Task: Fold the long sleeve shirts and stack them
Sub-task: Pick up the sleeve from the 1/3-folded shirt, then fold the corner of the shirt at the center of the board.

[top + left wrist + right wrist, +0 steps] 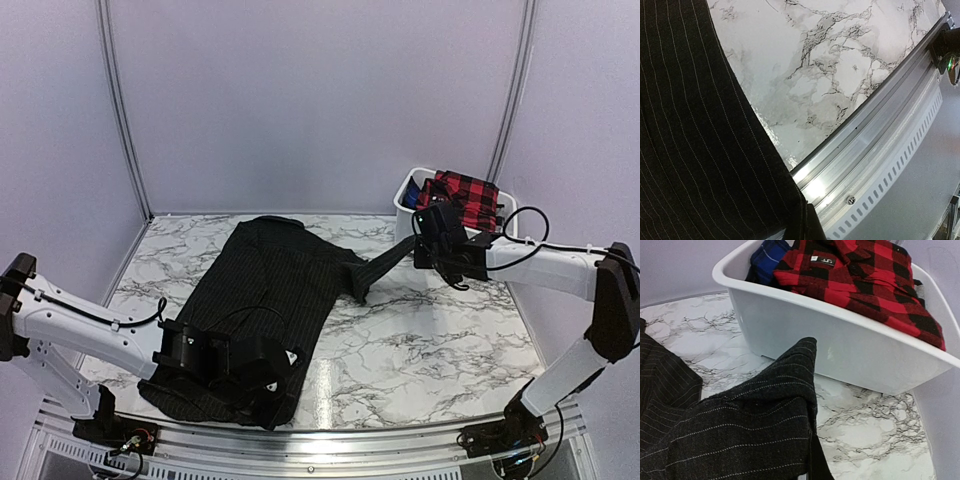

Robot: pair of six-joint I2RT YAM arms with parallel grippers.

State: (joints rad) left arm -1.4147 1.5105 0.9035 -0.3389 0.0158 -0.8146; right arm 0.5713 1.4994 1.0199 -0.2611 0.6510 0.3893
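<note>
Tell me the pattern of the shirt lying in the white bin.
Red-and-black plaid; the shirt shows best in the right wrist view.

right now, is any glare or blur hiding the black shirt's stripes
top external: soft even light, a pale glare patch on the table beside the black shirt, whose stripes barely show; left wrist: hot glare on the rail, stripes crisp; right wrist: no glare, stripes clear on the sleeve
</note>
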